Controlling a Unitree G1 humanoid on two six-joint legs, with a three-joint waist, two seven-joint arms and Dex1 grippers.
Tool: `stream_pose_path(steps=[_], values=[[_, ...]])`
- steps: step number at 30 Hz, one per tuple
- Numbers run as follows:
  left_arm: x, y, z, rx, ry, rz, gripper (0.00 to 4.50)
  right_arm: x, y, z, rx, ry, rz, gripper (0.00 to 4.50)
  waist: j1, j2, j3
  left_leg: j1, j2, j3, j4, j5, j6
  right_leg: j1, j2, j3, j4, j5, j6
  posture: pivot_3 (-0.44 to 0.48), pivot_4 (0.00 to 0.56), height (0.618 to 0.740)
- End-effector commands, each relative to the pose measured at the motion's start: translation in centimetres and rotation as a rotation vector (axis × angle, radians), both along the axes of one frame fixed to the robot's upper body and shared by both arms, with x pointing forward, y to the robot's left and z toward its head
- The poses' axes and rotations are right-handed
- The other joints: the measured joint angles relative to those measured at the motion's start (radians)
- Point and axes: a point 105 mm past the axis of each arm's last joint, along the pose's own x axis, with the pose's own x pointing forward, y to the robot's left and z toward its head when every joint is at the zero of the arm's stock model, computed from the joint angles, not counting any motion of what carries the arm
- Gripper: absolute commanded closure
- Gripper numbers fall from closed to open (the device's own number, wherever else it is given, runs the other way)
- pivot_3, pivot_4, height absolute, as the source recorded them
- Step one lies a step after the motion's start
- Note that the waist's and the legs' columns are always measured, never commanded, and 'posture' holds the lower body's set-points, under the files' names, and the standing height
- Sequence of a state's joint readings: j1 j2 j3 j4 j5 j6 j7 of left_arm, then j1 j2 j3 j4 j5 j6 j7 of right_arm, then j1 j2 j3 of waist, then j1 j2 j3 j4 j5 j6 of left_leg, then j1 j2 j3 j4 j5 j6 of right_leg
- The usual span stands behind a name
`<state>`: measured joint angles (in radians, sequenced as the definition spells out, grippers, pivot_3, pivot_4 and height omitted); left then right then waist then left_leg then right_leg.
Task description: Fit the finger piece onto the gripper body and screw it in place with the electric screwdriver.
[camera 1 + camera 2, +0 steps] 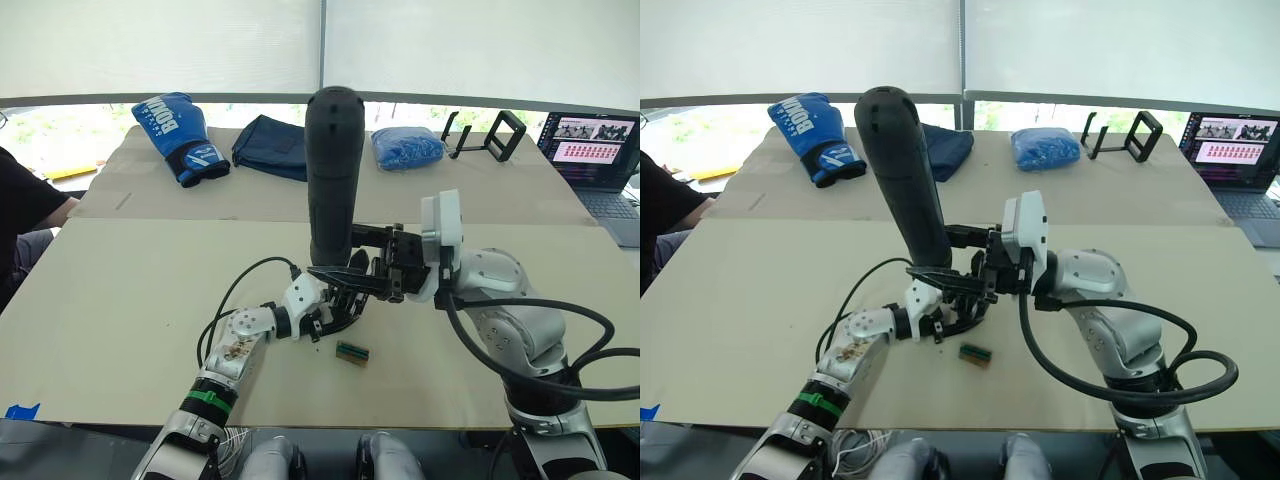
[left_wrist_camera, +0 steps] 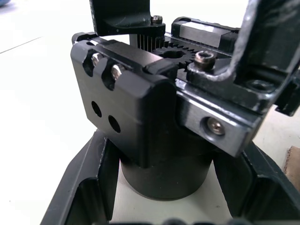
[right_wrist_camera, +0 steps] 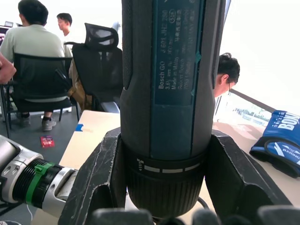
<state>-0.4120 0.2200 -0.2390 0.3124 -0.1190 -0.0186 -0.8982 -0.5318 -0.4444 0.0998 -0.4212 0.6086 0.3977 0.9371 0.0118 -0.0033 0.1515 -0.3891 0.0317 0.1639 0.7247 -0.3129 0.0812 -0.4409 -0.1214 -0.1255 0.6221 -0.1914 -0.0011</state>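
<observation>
The right gripper point(image 1: 372, 262) is clamping its fingers around the screwdriver point(image 1: 334, 175), holding it upright above the body point(image 2: 154, 136). The left gripper point(image 1: 335, 312) is closing its fingers around the body's round base, low on the table point(image 1: 120, 320), beside a green block point(image 1: 351, 352).

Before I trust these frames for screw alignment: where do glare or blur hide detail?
Head views: bright window band washes out behind the thick black cylindrical electric screwdriver. Left wrist view: the black gripper body is sharp, nearest fingers soft. Right wrist view: sky blown out.
</observation>
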Motion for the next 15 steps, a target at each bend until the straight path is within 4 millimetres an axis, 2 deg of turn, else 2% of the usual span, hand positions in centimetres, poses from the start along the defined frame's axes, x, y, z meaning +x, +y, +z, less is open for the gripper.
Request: stream_pose_path(steps=[1,15], values=[[-0.39,0.27,-1.22,0.031,0.044,0.002,2.17,-0.55,-0.33,1.17,0.029,-0.074,-0.001,2.59,0.000,0.000,0.000,0.000,0.000,0.000,0.000,0.000,0.000,0.000,0.000,0.000,0.000,0.000,0.000,0.000,0.150,0.740],[-0.50,0.24,-1.40,0.034,0.052,-0.001,2.17,-0.13,-0.40,0.90,0.017,-0.074,-0.031,2.59,-0.001,0.000,0.000,0.000,0.000,0.000,0.000,0.000,0.000,0.000,0.000,0.000,0.000,0.000,0.000,0.000,0.150,0.740]])
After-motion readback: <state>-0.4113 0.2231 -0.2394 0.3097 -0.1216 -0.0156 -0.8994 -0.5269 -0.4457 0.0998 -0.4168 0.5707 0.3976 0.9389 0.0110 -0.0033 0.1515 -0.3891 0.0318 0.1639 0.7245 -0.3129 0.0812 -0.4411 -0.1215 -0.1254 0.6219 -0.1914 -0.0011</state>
